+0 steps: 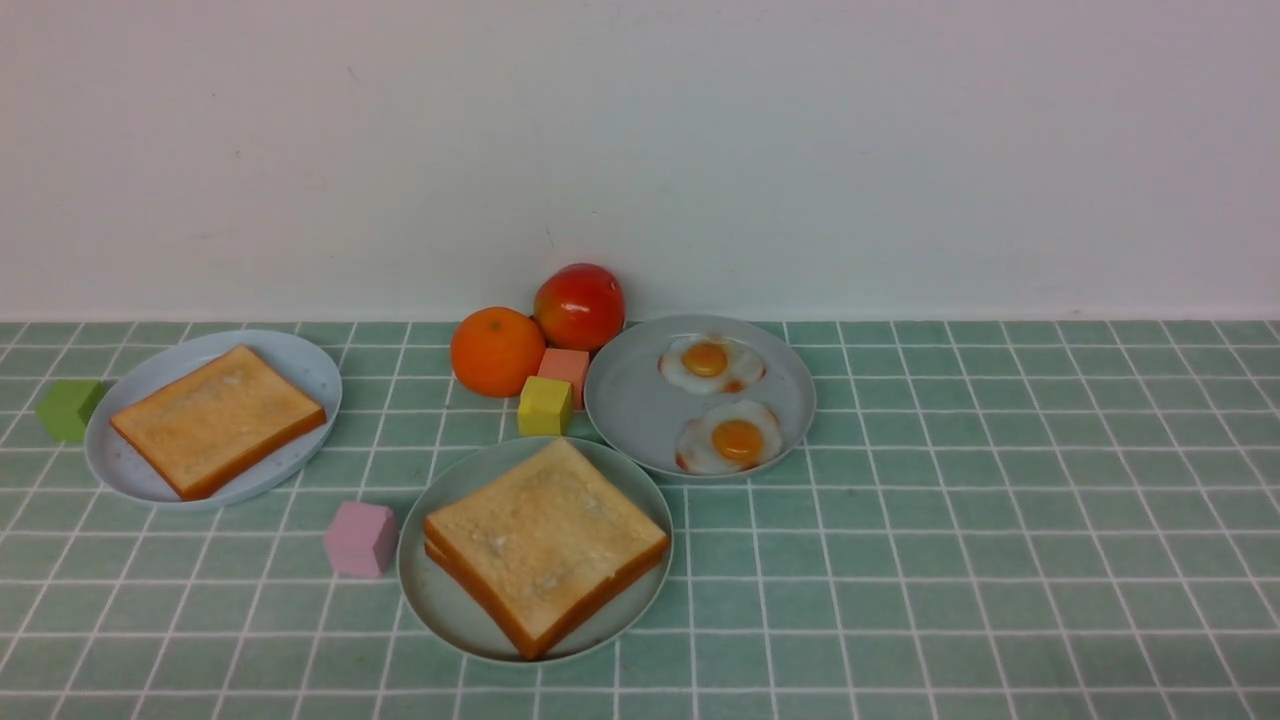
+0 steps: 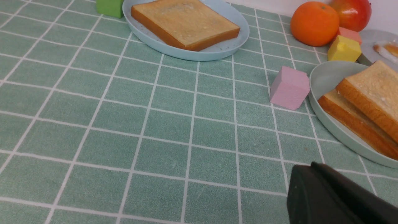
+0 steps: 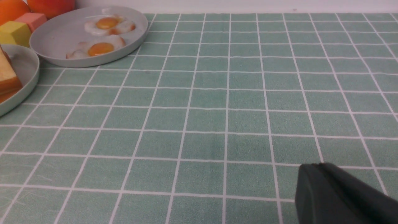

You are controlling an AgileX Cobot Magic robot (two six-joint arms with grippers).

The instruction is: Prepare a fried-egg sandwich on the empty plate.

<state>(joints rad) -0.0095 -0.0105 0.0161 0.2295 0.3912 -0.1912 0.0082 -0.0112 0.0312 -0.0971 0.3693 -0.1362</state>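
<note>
A pale mint plate sits at the front centre and carries two stacked golden toast slices; no egg shows between them. Behind it to the right, a grey plate holds two fried eggs. At the left, a light blue plate bears a single toast slice. Neither arm appears in the front view. My left gripper is shut and empty over bare tiles, short of the mint plate. My right gripper is also shut and empty, far from the egg plate.
An orange and a red fruit stand by the back wall. A yellow cube and a salmon cube sit between the plates. There is a pink cube left of the mint plate and a green cube at the far left.
</note>
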